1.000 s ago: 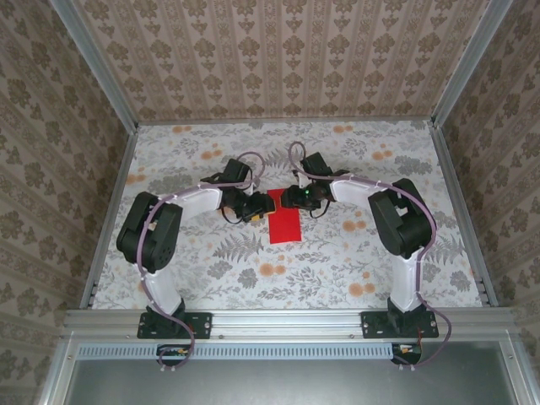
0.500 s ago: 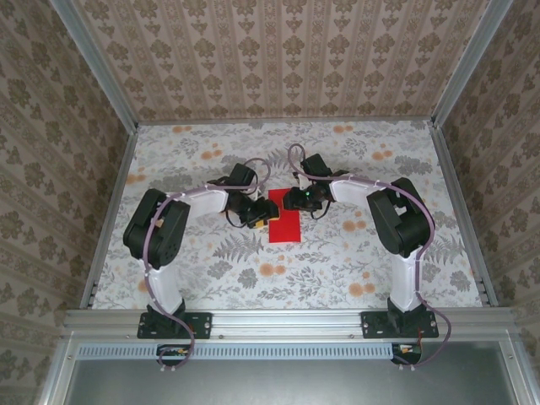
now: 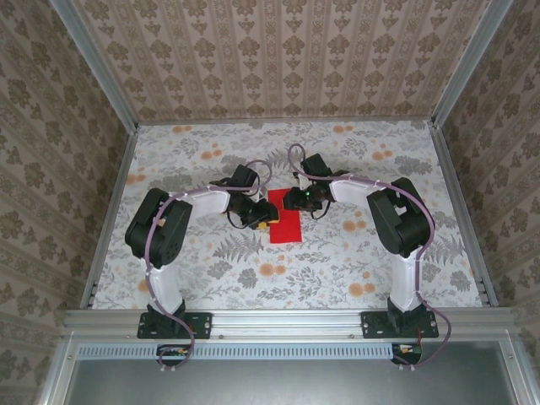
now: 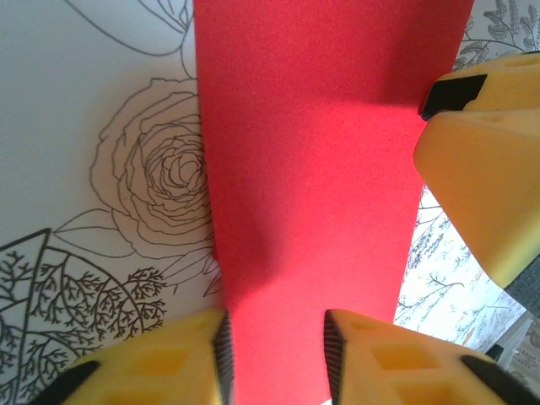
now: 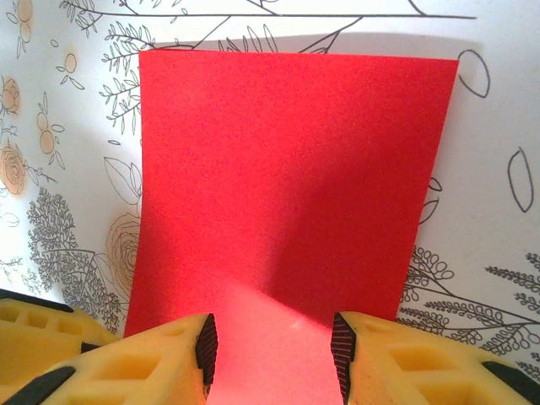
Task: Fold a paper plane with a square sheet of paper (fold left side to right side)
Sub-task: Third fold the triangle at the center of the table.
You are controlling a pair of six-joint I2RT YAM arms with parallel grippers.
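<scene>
Count: one square sheet of paper, red, seen from above as an upright rectangle (narrower than tall, so no longer square in outline). Two arms, two claws.

Left claw: sits over the sheet's left edge. In its wrist view the left claw has fingers standing apart, and the sheet runs straight out ahead through the gap between them. Nothing clamped across the gap; whether the tips press down on the paper I cannot tell.

Right claw: sits at the far end of the sheet. In its wrist view the right claw is also parted, and the sheet spreads ahead of it, with a paler pink patch of paper right between the fingers.

Around: one yellow finger of the right claw crowds the left claw's forward right, touching or just beside the sheet's edge.

Surface: counter covered in a grey leaf print with orange flowers. Room: patterned wallpaper on three sides, metal rail along the near edge.
</scene>
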